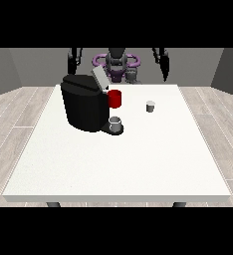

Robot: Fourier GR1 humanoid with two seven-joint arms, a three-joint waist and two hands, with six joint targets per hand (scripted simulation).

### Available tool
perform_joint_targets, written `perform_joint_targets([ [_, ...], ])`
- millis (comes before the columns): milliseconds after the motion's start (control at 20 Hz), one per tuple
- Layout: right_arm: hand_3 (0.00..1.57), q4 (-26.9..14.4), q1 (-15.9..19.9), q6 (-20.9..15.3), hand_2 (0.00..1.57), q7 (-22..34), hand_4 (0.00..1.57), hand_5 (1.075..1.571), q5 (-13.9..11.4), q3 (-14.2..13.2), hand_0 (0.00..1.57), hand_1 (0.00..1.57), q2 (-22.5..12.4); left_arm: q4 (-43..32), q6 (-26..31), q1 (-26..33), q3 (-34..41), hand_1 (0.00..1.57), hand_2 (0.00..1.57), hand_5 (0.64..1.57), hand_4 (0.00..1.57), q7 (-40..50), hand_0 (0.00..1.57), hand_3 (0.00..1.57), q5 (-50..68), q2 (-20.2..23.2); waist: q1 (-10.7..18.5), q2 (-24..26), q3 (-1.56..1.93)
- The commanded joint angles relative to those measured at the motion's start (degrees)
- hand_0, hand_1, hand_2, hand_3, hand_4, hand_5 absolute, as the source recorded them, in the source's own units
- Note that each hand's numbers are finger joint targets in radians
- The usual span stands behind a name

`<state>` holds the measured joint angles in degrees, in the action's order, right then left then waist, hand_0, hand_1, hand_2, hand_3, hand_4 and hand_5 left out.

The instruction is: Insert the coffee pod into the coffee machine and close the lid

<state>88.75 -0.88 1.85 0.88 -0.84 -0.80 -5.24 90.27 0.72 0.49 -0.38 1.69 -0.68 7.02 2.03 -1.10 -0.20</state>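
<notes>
Coffee machine [83, 107] stands on the white table [113, 164], left of the middle, its lid [99, 78] tilted up and open. We see a red part [115, 98] at its front, and below that a grey cup [116, 123] sitting on the machine's base. The coffee pod [150, 106], small and grey, stands upright on the table to the right of the machine, well apart from it. Both hands are raised near the far edge, touching nothing: the hand at the view's left [72, 63] and the hand at the view's right [164, 64]. We cannot tell how their fingers lie.
</notes>
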Motion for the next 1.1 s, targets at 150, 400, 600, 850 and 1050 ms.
perform_joint_targets([
  [150, 0.00, -3.4, 1.3, 0.7, 0.00, -0.8, 0.33, 1.571, 2.2, -2.7, 0.00, 0.00, -0.1, 2.8, 5.5, -0.9, -2.1, 0.00, 0.00, 1.571, 0.59, 0.6, 0.00, 0.00, 2.7, -0.2, -0.9, 2.9, 0.21],
  [400, 0.00, 1.8, 0.7, -1.2, 0.00, -6.4, 0.28, 1.571, 4.1, -0.8, 0.00, 0.00, 4.8, -4.5, 6.6, -4.8, 1.0, 0.00, 0.00, 1.571, 0.51, -2.5, 0.00, 0.00, -0.9, 5.4, -7.0, 1.2, 0.19],
  [600, 0.00, 0.3, 4.1, -1.9, 0.00, -7.4, 0.34, 1.571, 2.8, -0.2, 0.00, 0.00, 5.1, -9.0, 4.1, -7.2, -1.4, 0.00, 0.00, 1.571, 0.00, -4.3, 0.00, 0.00, -9.3, 7.1, -7.1, -3.3, 0.19],
  [850, 0.00, 1.7, 5.0, -1.2, 0.00, -8.9, 0.34, 1.571, 2.8, 1.6, 0.00, 0.00, 5.2, -17.0, 6.0, -14.9, 3.7, 0.00, 0.00, 1.571, 0.00, -3.8, 0.00, 0.00, -10.7, 14.2, -10.6, -7.1, 0.19],
  [1050, 0.00, 2.0, 3.7, 1.7, 0.00, -11.5, 0.41, 1.571, 3.9, 1.9, 0.00, 0.00, 4.5, -23.4, 1.9, -14.4, 2.2, 0.00, 0.00, 1.571, 0.00, -8.4, 0.00, 0.00, -17.2, 14.6, -12.1, -9.5, 0.19],
])
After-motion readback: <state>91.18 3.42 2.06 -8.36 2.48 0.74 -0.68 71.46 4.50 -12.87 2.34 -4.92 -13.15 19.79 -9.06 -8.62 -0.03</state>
